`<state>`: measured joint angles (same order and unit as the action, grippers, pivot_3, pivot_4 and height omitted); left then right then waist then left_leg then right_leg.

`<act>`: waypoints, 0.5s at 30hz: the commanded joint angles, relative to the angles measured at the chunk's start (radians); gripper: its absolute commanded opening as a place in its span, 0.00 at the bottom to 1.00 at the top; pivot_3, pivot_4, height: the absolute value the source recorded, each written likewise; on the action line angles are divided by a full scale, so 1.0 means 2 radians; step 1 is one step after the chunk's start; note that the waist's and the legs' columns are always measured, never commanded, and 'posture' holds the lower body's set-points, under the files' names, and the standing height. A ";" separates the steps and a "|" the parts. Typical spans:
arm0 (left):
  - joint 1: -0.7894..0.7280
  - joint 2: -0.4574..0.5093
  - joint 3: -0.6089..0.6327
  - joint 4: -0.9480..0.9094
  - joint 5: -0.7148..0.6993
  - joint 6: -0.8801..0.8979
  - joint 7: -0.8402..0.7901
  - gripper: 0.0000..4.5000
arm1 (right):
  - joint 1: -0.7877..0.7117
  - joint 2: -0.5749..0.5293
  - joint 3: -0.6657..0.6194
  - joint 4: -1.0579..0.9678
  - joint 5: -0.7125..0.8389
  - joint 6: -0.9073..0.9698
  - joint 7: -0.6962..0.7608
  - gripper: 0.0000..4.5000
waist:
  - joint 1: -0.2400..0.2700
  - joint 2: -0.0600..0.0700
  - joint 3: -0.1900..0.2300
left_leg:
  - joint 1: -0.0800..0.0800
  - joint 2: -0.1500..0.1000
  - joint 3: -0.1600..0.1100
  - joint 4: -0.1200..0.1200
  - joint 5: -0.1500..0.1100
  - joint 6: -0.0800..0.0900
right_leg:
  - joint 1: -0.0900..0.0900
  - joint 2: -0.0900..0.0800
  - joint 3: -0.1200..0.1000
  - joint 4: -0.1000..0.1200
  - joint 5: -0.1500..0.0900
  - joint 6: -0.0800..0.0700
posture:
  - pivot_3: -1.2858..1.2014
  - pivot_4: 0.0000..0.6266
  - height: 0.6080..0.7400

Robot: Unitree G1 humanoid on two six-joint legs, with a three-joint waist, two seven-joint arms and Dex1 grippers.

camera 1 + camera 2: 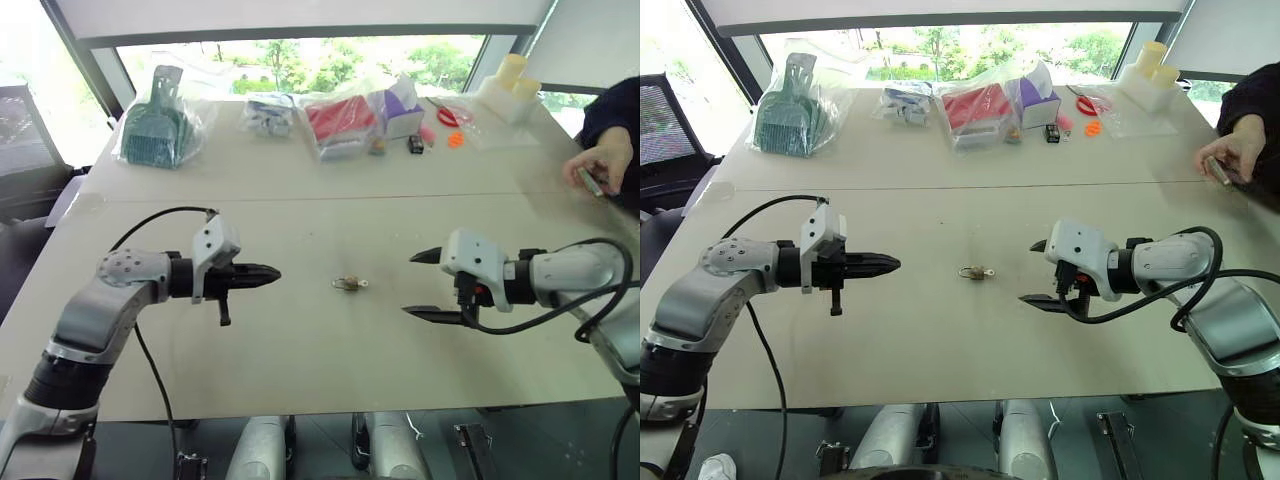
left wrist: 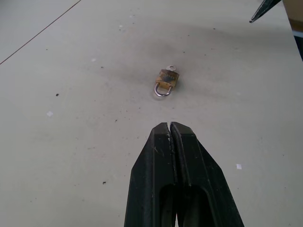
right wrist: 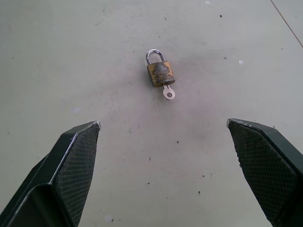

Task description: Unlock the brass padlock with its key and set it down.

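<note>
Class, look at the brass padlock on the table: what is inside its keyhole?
A small silver key sits in the brass padlock; its round head sticks out opposite the loop. The blade inside is hidden.

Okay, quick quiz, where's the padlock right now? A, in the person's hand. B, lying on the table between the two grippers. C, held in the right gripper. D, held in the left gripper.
B: the padlock lies on the table, apart from the shut left gripper and the open right gripper.
</note>
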<state>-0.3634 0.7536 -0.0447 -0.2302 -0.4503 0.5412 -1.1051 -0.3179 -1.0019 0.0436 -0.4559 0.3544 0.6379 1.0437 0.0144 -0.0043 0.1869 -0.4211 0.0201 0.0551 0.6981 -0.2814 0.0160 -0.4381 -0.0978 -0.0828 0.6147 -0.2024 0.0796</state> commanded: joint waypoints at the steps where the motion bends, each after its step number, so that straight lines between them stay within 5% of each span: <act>1: -0.002 0.003 0.013 -0.017 -0.009 -0.001 0.004 0.00 | -0.006 -0.001 -0.001 -0.004 -0.004 -0.009 -0.001 0.99 | 0.000 0.000 0.000 | 0.000 0.000 0.000 0.000 0.000 0.000 | 0.000 0.000 0.000 0.000 0.000 0.000 | 0.52 0.24 1.00; 15: -0.019 -0.006 0.009 -0.016 -0.013 0.006 0.024 0.00 | -0.010 0.006 0.005 0.002 -0.008 -0.010 -0.007 0.99 | 0.000 0.000 0.000 | 0.000 0.000 0.000 0.000 0.000 0.000 | 0.000 0.000 0.000 0.000 0.000 0.000 | 0.52 0.24 1.00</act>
<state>-0.3720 0.7418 -0.0450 -0.2438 -0.4630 0.5596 -1.0618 -0.3205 -0.9956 0.0635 -0.4466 0.3381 0.6293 1.0329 0.0143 -0.0043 0.1869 -0.4213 0.0200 0.0552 0.6981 -0.2814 0.0160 -0.4382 -0.0978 -0.0828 0.6147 -0.2023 0.0797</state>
